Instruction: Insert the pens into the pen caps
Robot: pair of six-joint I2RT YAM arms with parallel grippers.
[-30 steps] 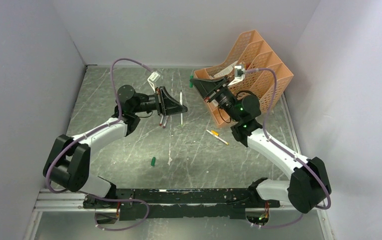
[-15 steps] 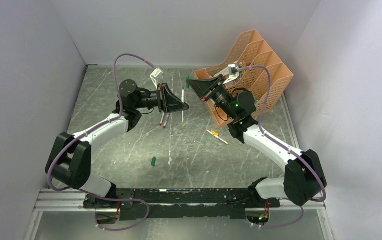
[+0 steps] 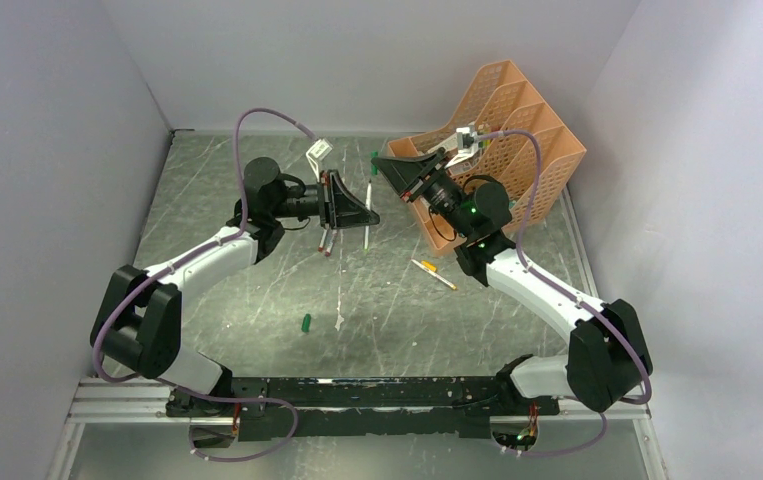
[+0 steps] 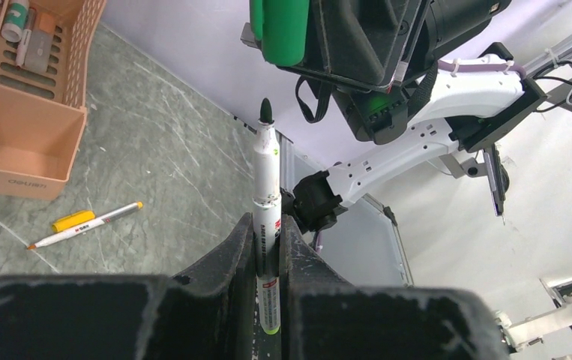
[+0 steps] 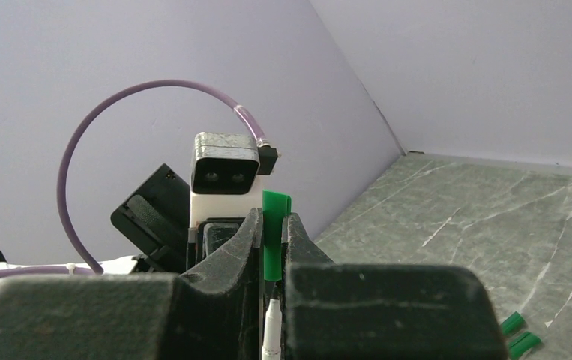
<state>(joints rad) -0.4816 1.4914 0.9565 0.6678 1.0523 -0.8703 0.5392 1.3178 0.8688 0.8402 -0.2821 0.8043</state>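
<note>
Clamping the left gripper (image 4: 268, 229) tight round a white pen (image 4: 265, 172) by its barrel, pinching a green cap (image 4: 284, 30) in the right gripper (image 5: 273, 229), and lining up: cap just beyond the pen's dark tip, not touching, nearly on its long axis, a shade off-line.

I'm seeing a white, dark-tipped pen (image 4: 266, 187), a green cap (image 4: 284, 30), an orange tray (image 4: 13, 165), a grey-veined table (image 3: 257, 290).

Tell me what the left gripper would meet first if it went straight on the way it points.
Probably the right arm, around its wrist; depth is unclear.
</note>
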